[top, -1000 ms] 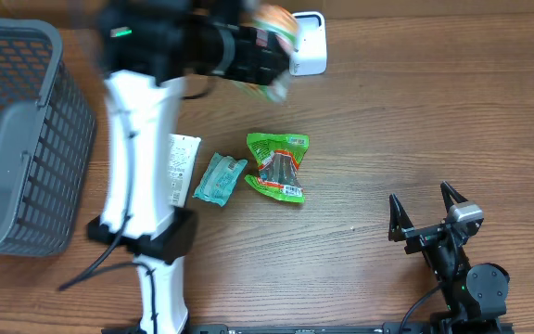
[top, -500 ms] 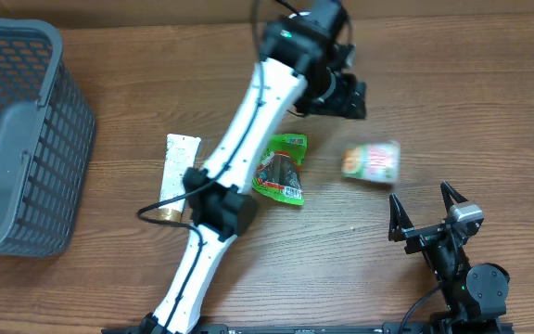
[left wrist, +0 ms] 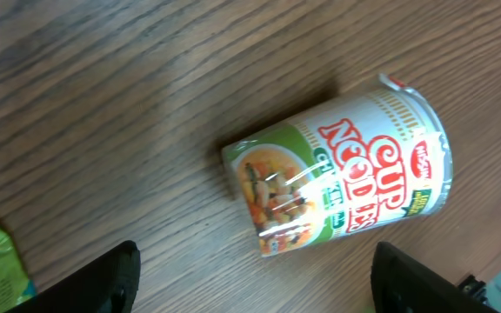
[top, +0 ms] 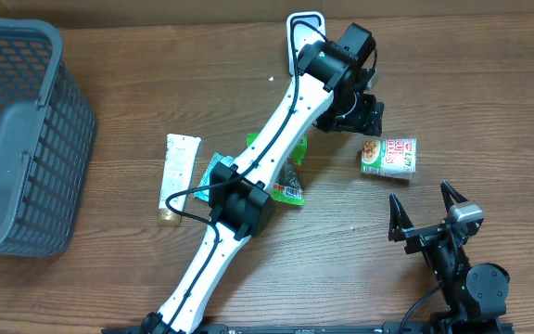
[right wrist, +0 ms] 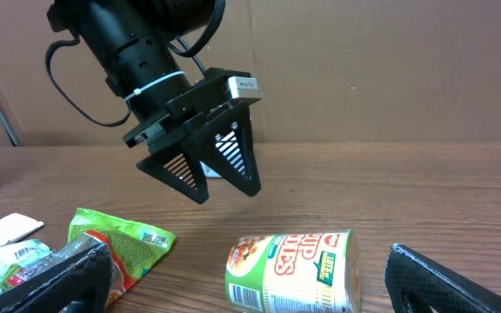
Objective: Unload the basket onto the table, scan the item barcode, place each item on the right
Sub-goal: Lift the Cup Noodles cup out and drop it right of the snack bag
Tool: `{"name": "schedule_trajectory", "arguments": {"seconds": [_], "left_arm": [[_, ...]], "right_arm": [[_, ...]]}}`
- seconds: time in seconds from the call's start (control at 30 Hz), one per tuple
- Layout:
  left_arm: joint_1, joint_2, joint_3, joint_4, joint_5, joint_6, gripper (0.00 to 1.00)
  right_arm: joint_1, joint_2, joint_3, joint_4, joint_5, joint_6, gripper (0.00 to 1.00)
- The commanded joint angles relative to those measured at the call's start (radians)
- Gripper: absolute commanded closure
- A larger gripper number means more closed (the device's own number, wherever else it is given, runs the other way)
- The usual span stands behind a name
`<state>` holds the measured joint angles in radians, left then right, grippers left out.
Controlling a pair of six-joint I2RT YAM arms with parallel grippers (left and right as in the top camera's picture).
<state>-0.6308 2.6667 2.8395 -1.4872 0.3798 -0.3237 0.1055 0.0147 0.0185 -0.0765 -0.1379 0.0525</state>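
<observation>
The noodle cup (top: 388, 155) lies loose under the left gripper (right wrist: 226, 187), whose jaws are open and empty. The right gripper (top: 419, 195) is open too. The cup is possibly scanned already; the packets (top: 286, 176) wait.

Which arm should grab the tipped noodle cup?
Left. The left gripper hangs open just above the noodle cup, right of centre in its wrist view; the right gripper sits open but farther back.

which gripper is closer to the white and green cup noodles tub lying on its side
Left. The left gripper hangs open just above and beside the white and green cup noodles tub; the right gripper sits open, farther back toward the robot's base.
</observation>
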Motion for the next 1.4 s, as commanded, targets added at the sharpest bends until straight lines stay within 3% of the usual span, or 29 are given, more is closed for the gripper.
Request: {"name": "schedule_trajectory", "arguments": {"seconds": [0.0,0.43,0.6,0.87,1.07,1.37], "left_arm": [[0.014,-0.023,0.030,-0.020,-0.043,-0.013,0.24],[0.181,-0.316,0.094,-0.190,-0.280,0.041,0.20],[0.285,-0.444,0.093,-0.203,-0.196,0.163,0.16],[0.413,-0.614,0.082,-0.203,-0.193,0.171,0.16],[0.422,-0.768,-0.048,-0.203,-0.287,0.161,0.15],[0.422,-0.956,-0.346,-0.203,-0.369,0.053,0.18]], "right_arm": [[0.006,-0.012,-0.011,0.004,0.006,0.008,0.00],[0.006,-0.012,-0.011,0.004,0.006,0.008,0.00],[0.006,-0.012,-0.011,0.004,0.006,0.008,0.00],[0.006,-0.012,-0.011,0.004,0.006,0.008,0.00],[0.006,-0.012,-0.011,0.004,0.006,0.008,0.00],[0.006,-0.012,-0.011,0.004,0.006,0.008,0.00]]}}
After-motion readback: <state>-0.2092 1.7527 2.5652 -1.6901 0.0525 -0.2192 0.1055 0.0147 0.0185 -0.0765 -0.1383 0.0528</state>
